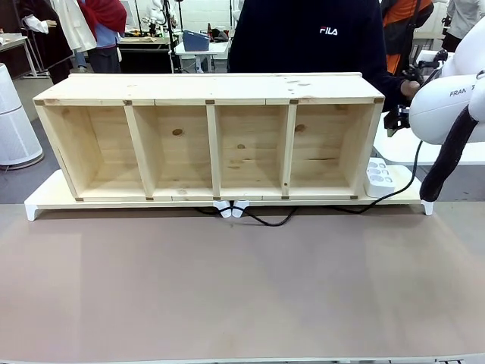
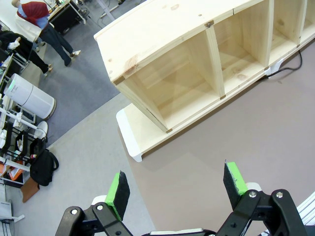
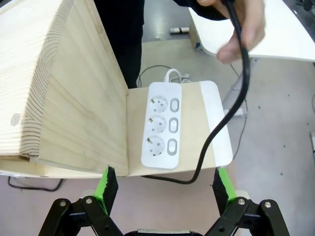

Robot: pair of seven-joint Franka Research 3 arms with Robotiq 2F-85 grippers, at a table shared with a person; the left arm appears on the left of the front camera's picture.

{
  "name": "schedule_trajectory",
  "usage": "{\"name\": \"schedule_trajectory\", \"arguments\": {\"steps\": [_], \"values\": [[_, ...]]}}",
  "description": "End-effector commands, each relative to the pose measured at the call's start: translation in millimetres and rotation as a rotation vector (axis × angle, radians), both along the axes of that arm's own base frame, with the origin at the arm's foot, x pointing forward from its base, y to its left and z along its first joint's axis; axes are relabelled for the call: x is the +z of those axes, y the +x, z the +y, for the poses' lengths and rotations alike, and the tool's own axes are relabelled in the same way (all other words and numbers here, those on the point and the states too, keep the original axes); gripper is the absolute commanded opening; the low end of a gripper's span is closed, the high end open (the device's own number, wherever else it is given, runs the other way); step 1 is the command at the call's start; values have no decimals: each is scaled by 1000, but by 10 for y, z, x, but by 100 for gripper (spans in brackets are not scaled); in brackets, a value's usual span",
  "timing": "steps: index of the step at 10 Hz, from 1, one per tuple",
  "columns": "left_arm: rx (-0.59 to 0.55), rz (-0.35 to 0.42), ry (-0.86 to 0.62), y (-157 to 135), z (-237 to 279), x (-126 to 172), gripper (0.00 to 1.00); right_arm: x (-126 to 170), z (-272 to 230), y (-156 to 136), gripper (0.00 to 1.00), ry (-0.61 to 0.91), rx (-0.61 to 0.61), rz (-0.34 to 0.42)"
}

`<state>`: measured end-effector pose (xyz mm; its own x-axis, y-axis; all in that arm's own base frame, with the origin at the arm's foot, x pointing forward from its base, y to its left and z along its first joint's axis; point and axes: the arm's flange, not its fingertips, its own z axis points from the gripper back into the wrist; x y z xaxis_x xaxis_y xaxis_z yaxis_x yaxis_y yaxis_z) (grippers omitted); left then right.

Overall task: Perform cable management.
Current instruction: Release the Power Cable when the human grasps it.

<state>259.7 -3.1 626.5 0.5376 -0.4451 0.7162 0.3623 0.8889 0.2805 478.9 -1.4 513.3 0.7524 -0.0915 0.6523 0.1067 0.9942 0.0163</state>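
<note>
On brown table (image 1: 227, 296), wooden shelf (image 1: 208, 140), cable (image 1: 269, 221)

The brown-topped table (image 1: 227, 296) carried a pale board on white feet (image 1: 45, 199) along its far half. On that board stood the wooden shelf (image 1: 212, 136) with four open compartments, and just beside its right end lay the white power strip (image 3: 161, 124). The cable (image 1: 267, 221) trailed across the tabletop just in front of the board.
</note>
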Motion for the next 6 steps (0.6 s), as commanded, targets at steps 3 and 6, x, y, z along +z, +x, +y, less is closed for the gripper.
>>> {"name": "schedule_trajectory", "arguments": {"steps": [3, 6], "values": [[1, -1, 0, -3, 5, 2, 100, -4, 15, 1, 100, -10, 4, 2], [1, -1, 0, -3, 5, 2, 100, -4, 15, 1, 100, -10, 4, 2]]}}
